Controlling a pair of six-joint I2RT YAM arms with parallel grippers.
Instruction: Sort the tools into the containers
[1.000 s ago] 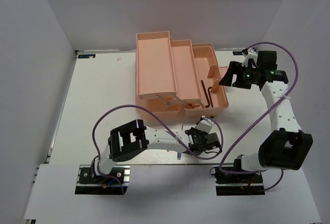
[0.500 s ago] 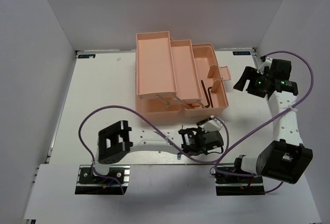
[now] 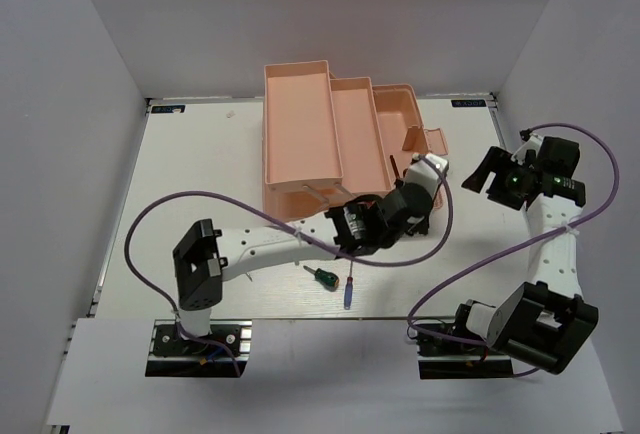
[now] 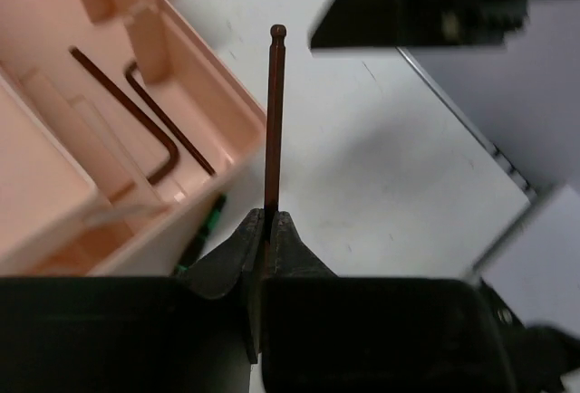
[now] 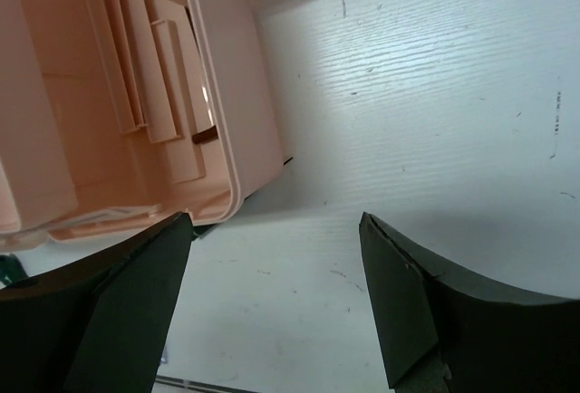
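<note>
Now that the left arm has swung up and away from the near edge of the table (image 3: 200, 174), two tools it had been covering a second ago lie in plain sight there: a green-handled screwdriver (image 3: 322, 276) and, just beside it, a blue-handled screwdriver (image 3: 349, 294), both loose and unsorted. Further in, the left gripper (image 4: 267, 221) has come to the near right corner of the toolbox (image 3: 298, 124), and its jaws are pinched tight on the lower end of a hex key (image 4: 274, 121), whose thin shaft stands straight out from the fingertips with its ball end free over bare table just outside the box wall. That looks like a pick completed and a carry under way, with the drop not yet made. Low against the outer wall of the box a black-and-green tool (image 4: 207, 221) pokes into the wrist view, apparently still on the table. Inside the bottom compartment, two hex keys (image 4: 127, 100) already lie side by side, so the held one most likely belongs with them. Farther right, the right gripper (image 5: 272, 293) has pulled back from the box over the last second and hangs well clear of it, jaws spread wide with nothing between them, leaving the box free for the left arm.
</note>
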